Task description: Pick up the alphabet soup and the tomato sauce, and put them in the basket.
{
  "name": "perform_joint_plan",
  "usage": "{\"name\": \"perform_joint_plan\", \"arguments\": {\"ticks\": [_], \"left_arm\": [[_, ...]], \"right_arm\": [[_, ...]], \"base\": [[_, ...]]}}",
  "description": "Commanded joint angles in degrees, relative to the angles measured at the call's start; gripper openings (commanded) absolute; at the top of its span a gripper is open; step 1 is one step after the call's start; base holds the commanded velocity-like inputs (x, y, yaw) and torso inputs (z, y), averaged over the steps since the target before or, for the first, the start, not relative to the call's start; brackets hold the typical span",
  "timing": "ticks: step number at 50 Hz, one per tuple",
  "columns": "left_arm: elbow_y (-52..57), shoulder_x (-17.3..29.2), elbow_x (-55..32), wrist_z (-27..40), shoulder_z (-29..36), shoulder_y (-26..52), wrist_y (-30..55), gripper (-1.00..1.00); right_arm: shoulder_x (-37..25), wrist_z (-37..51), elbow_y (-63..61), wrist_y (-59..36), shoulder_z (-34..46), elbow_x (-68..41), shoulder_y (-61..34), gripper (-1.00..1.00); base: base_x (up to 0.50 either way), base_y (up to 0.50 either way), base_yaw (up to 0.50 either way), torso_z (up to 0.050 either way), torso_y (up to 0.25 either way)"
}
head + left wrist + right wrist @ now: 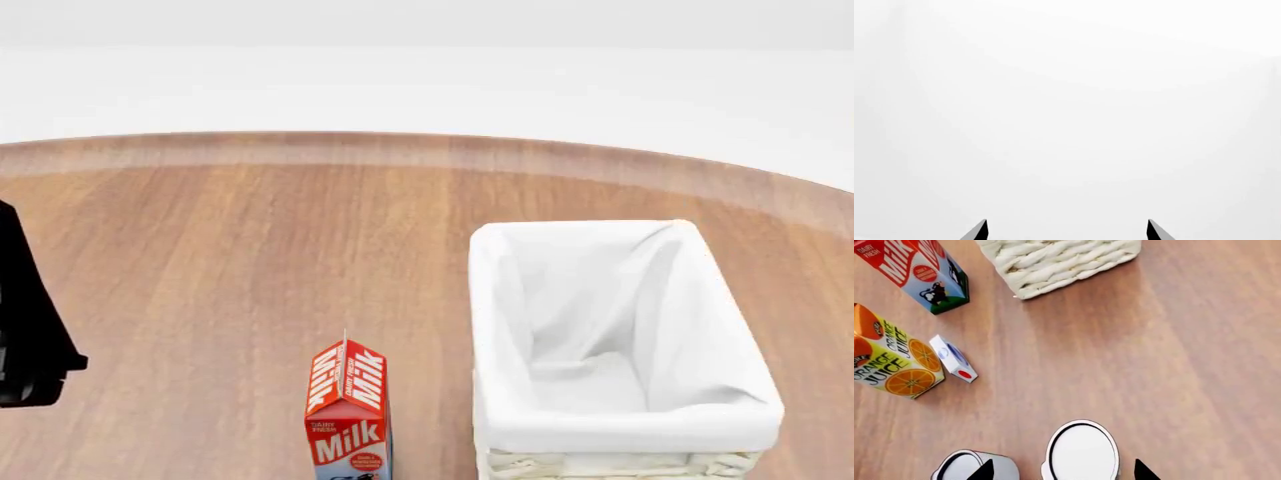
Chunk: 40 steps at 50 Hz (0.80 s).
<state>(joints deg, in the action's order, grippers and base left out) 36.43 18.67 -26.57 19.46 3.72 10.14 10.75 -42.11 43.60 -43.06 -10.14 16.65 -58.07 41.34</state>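
The basket [614,400] stands at the right of the head view, with its white liner [587,300] empty; its woven wall shows in the right wrist view [1061,262]. Two cans show from above in the right wrist view, so their labels are hidden and I cannot tell soup from sauce. One white-lidded can [1082,450] lies between the spread fingertips of my right gripper [1062,471], which is open. The other can [961,466] is beside it, behind one fingertip [984,471]. My left gripper [1067,229] is open and empty, facing blank white.
A milk carton [350,410] stands left of the basket and also shows in the right wrist view [917,270]. An orange juice carton [891,357] and a small white box [953,359] are near it. A black part of my left arm [27,330] is at the head view's left edge.
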Motion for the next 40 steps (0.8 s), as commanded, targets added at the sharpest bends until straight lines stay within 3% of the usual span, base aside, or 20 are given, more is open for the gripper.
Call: {"name": "perform_joint_plan", "arguments": {"ticks": [1,40], "left_arm": [[-0.04,0.17,0.11,0.12,0.30,-0.21,-0.30,1.00],[-0.86,0.64,-0.24,0.60,0.73,-0.14,-1.12,1.00]], "right_arm": [[1.15,-1.94,3.31,1.14,1.46,1.02,-0.60,1.00],[1.74,-3.82,8.51,1.71,2.89,-0.75,-4.79,1.00]], "base": [[0.00,0.00,0.00,0.000,0.000],[0.00,0.00,0.00,0.000,0.000]]}}
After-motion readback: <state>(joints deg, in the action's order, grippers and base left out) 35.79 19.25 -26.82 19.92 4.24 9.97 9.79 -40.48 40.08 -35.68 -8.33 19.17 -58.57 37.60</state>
